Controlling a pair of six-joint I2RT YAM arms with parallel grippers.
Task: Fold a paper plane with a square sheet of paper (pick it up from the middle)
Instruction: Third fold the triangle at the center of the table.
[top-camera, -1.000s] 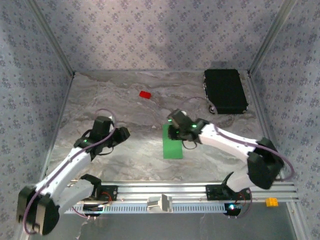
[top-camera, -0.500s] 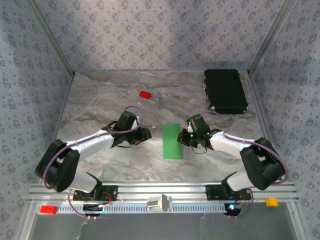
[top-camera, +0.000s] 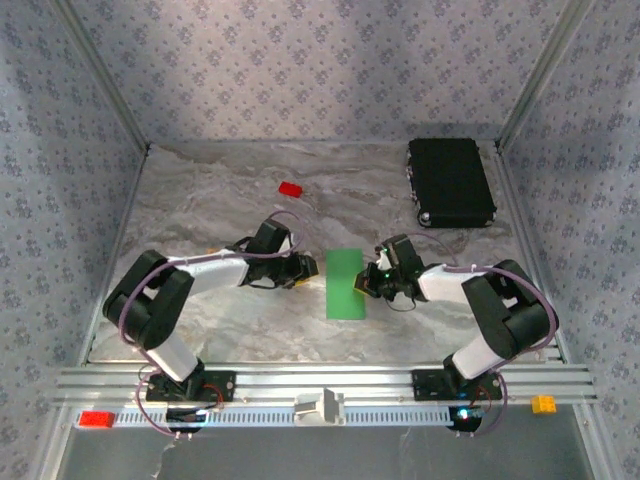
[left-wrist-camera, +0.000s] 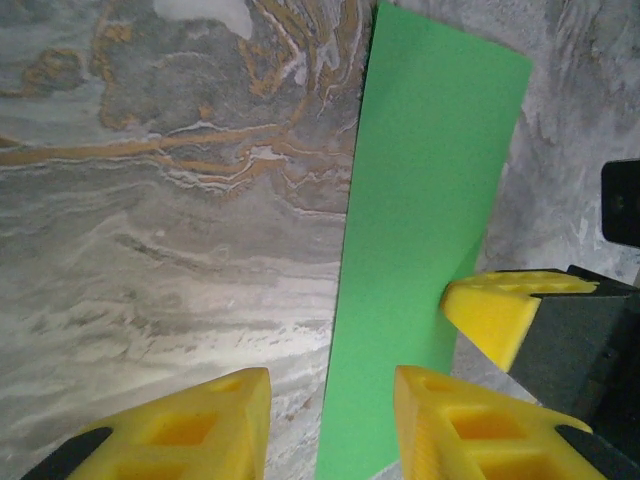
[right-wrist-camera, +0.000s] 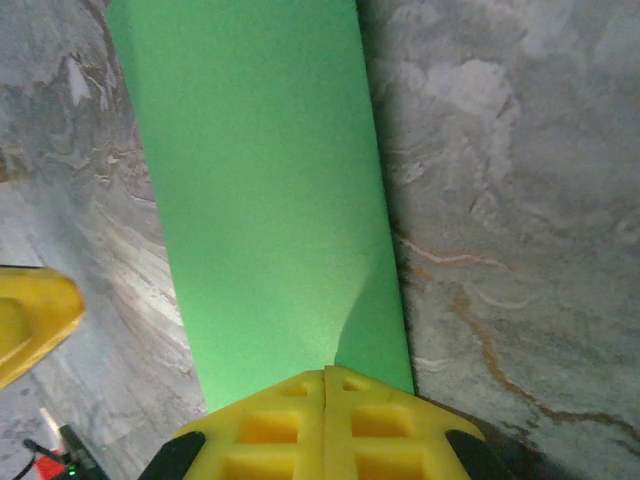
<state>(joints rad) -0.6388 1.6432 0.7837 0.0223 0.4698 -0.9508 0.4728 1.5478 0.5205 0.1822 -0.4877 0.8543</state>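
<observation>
The square sheet of paper (top-camera: 346, 283) is bright green and lies flat on the marble table as a narrow rectangle; a paper plane is out of view. My left gripper (top-camera: 305, 270) stands open at the sheet's left long edge. In the left wrist view that gripper (left-wrist-camera: 330, 378) straddles the edge of the paper (left-wrist-camera: 430, 200), and a yellow finger of the right gripper (left-wrist-camera: 490, 305) reaches in from the far side. My right gripper (top-camera: 366, 283) is shut, its joined tips (right-wrist-camera: 325, 375) low over the right edge of the paper (right-wrist-camera: 260, 180). Nothing shows between its fingers.
A small red block (top-camera: 290, 188) lies at the back of the table and a black rectangular case (top-camera: 451, 181) sits at the back right. Patterned walls close in three sides. The aluminium rail (top-camera: 320, 385) with both arm bases runs along the front.
My left arm swung right until its gripper reached the paper's left edge. The right gripper came off the sheet's top, shut, and settled at its right edge. The paper stayed put.
</observation>
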